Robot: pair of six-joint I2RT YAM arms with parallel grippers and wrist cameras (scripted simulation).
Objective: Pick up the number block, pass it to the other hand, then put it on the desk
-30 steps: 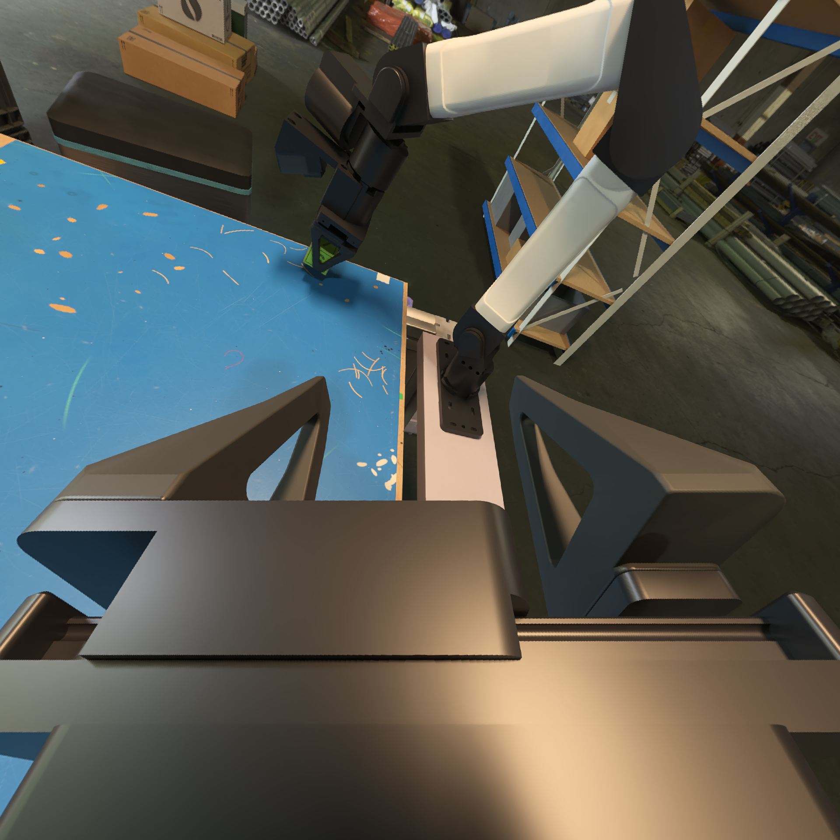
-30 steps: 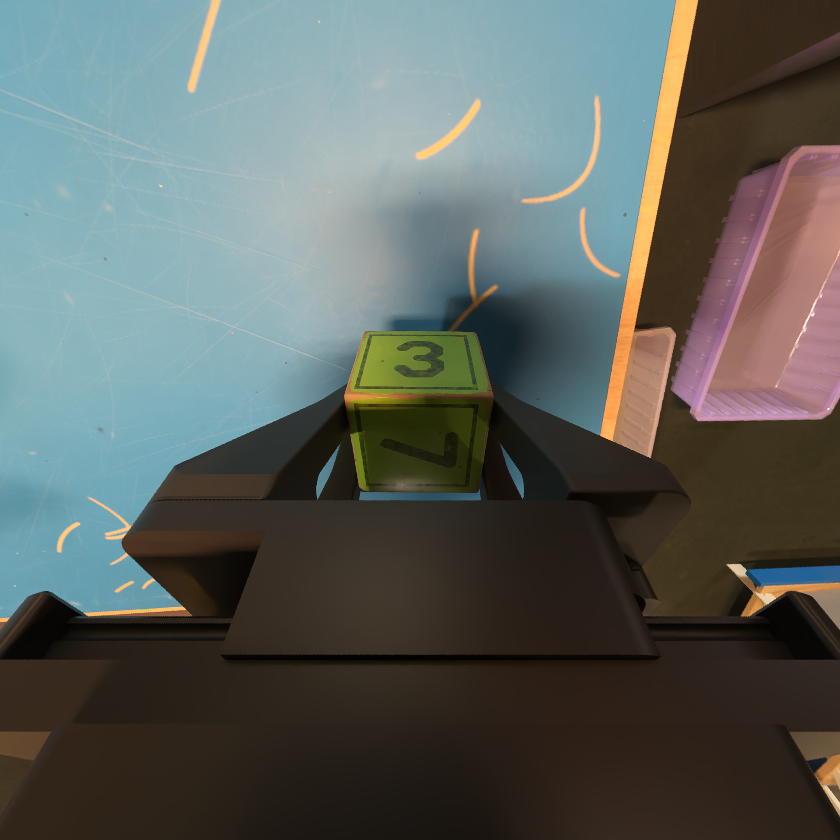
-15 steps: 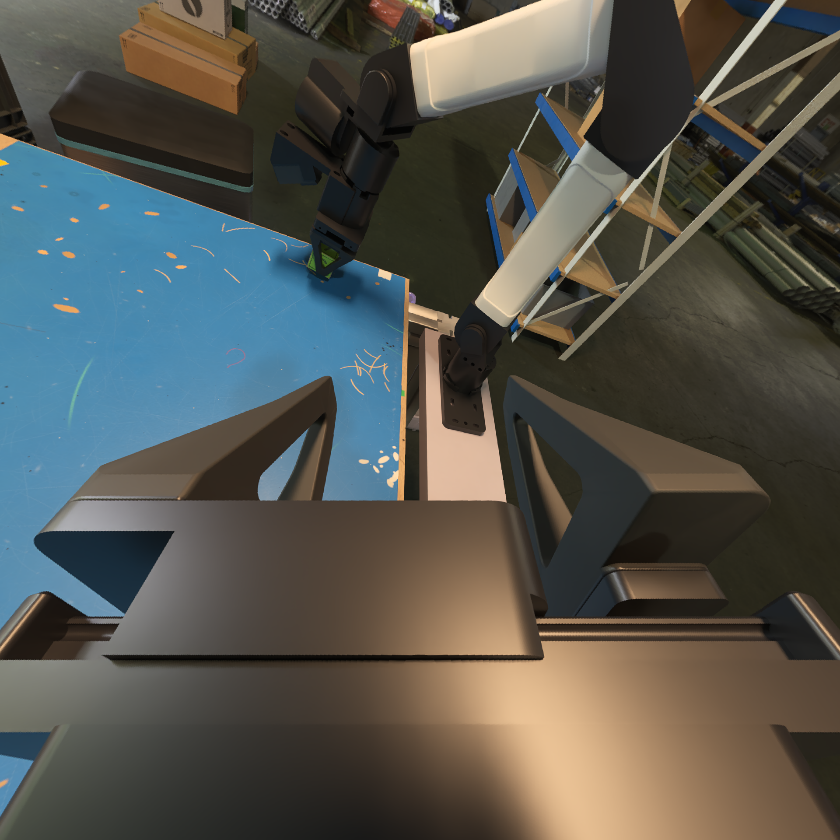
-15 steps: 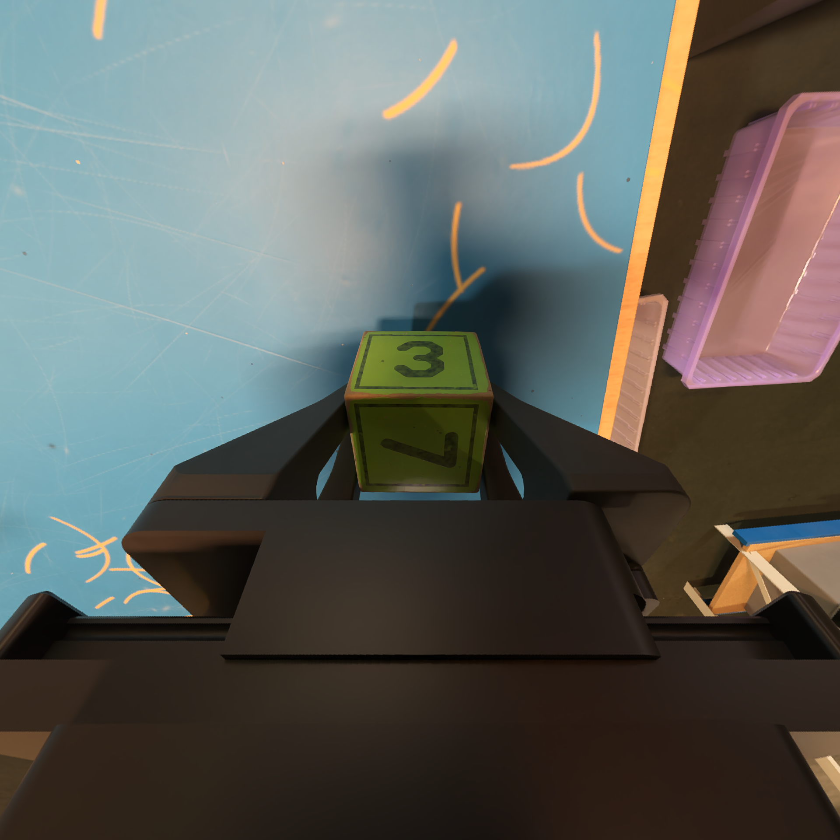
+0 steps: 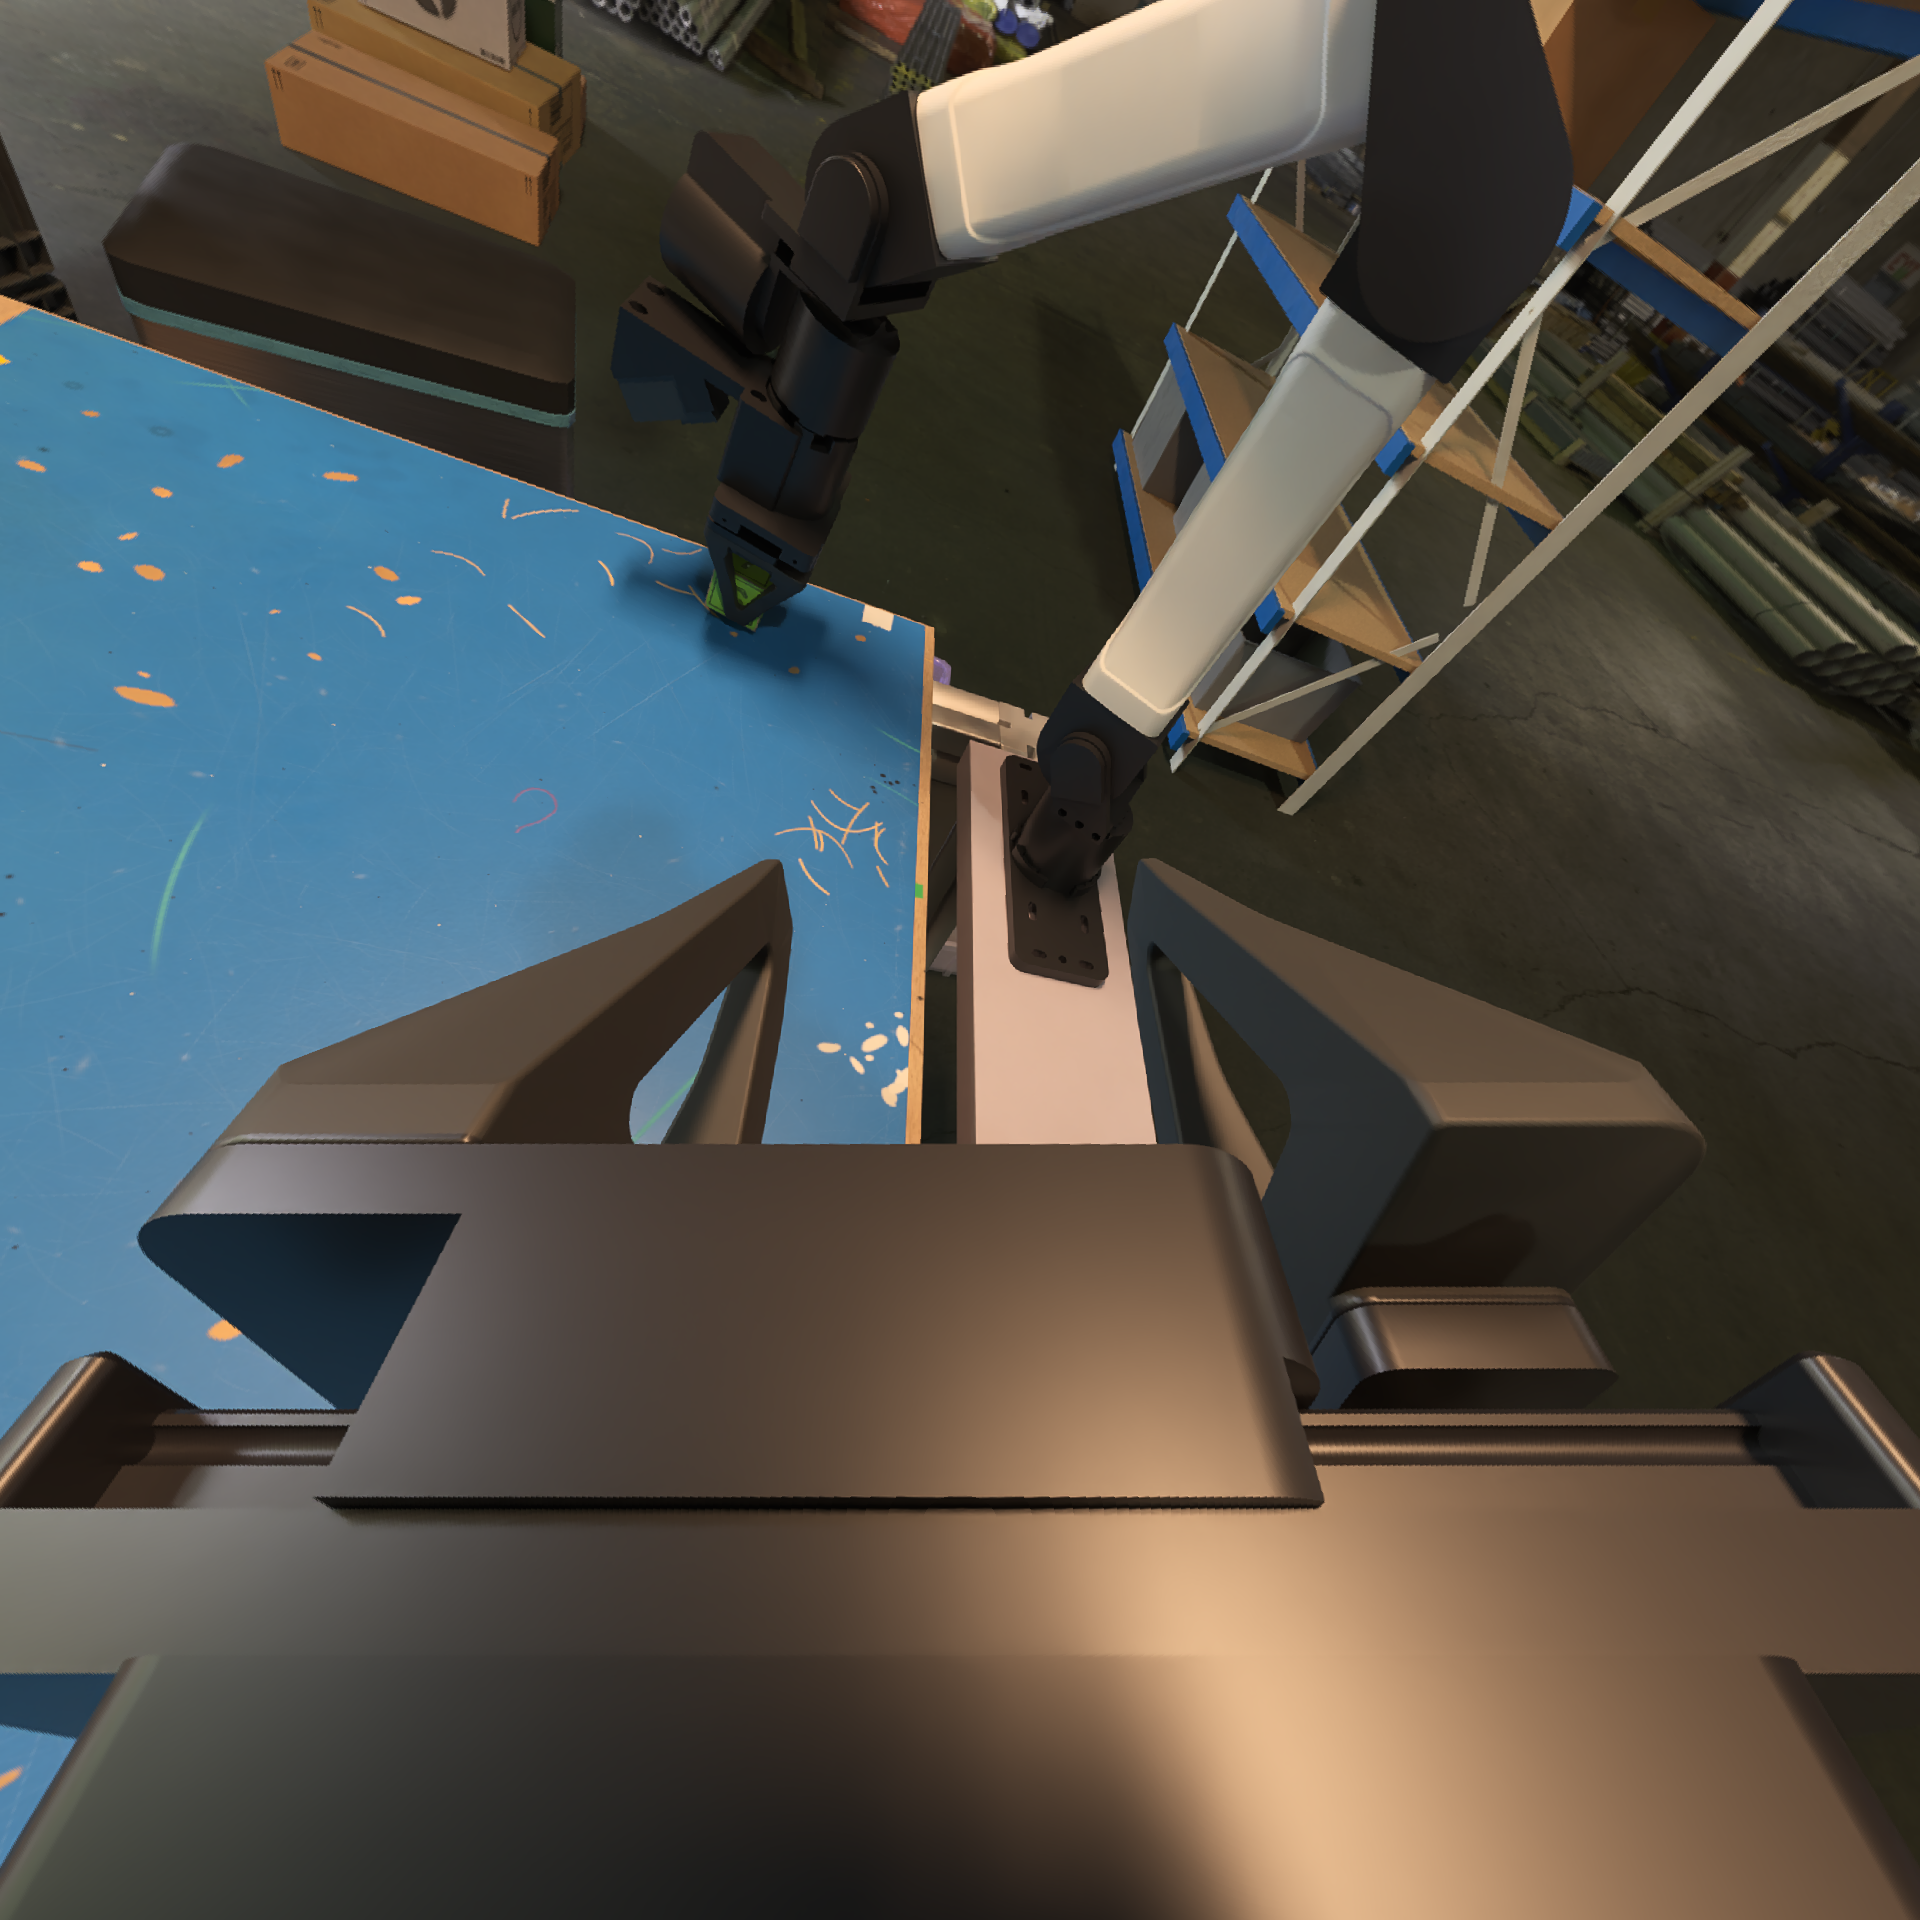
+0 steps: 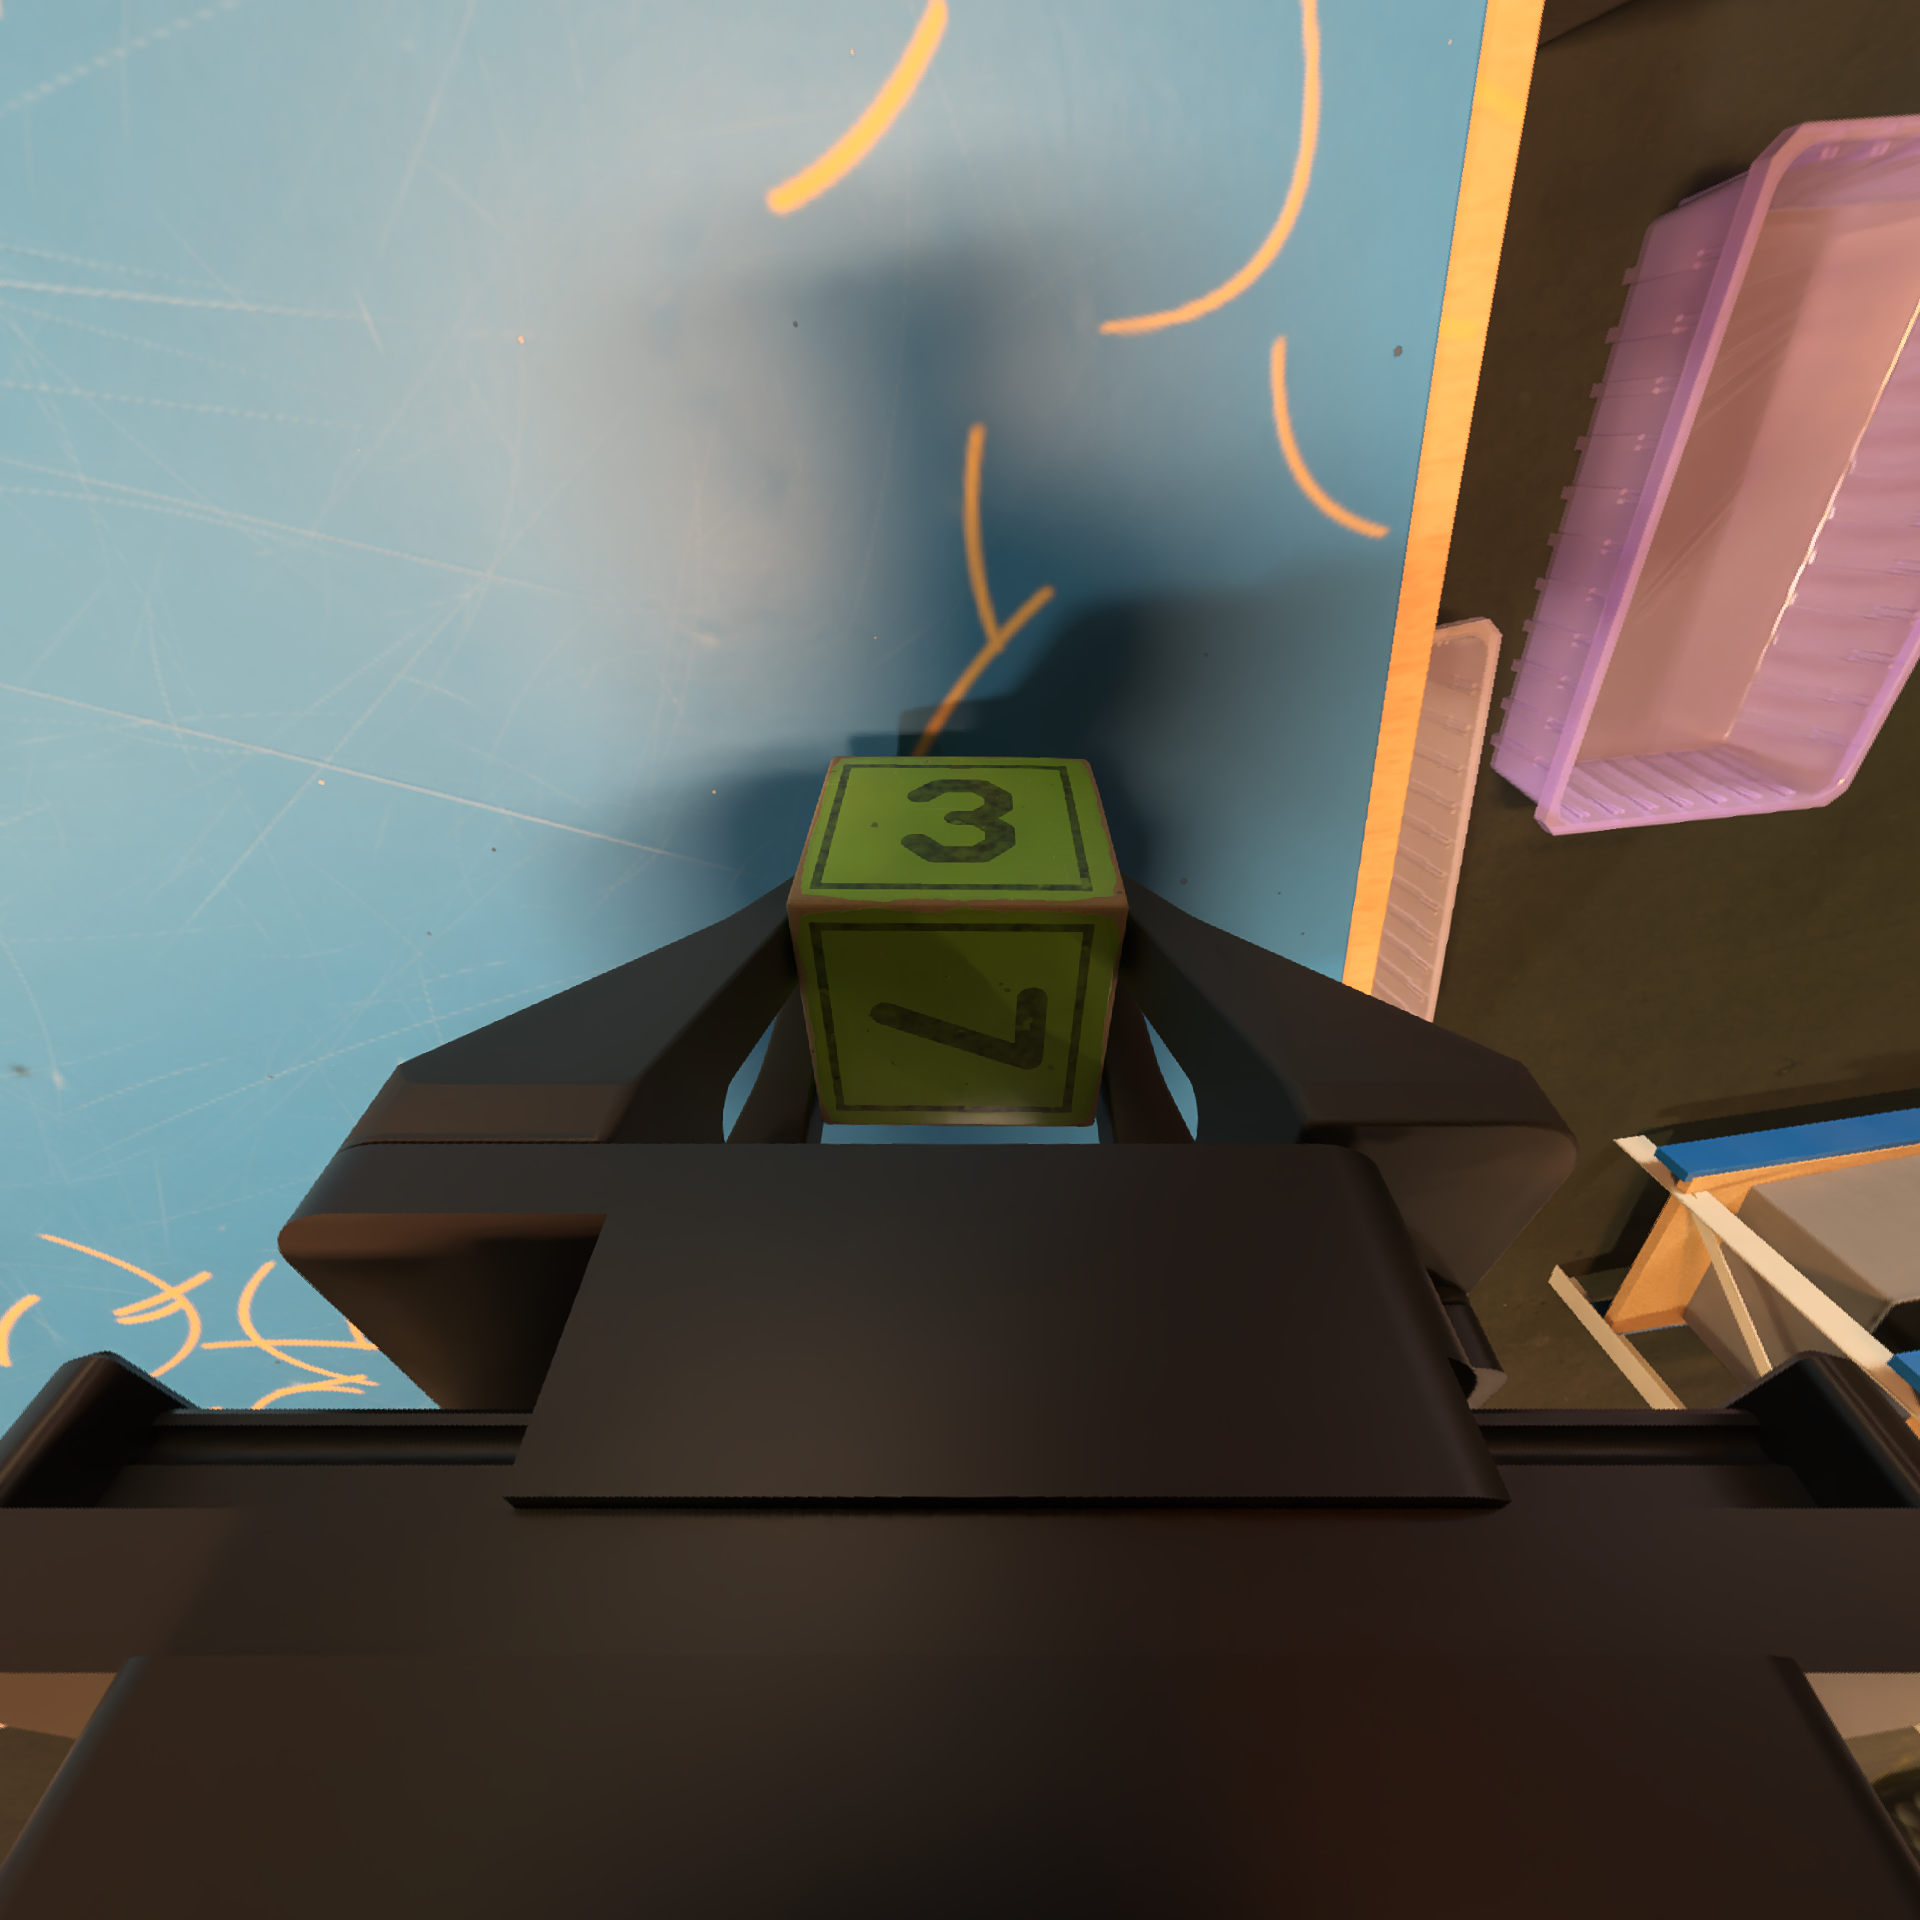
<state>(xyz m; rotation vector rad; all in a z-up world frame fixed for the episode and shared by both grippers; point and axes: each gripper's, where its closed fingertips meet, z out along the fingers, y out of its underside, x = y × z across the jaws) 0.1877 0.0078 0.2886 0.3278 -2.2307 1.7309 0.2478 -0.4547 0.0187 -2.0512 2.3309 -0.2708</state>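
Two fingers (image 6: 800, 997) of rt gripper (image 6: 957, 935) clamp number block (image 6: 954, 940).

Purple tray (image 6: 1704, 499) on floor; cardboard boxes (image 5: 426, 135), shelving rack (image 5: 1455, 447).

green number block (image 6: 956, 940), cube-shaped with worn brownish edges and a dark framed numeral on each visible face, clamped between the two fingers of the right gripper (image 6: 956, 914), one finger pressed on each side face. sits square in the grip near the fingertips, one numbered face turned to the wrist camera, another facing away from the palm, just above the blue desk (image 6: 416, 520) close to its orange edge. seen from the left wrist as a small green patch (image 5: 740, 594) inside the far gripper, low over the desk's far corner.
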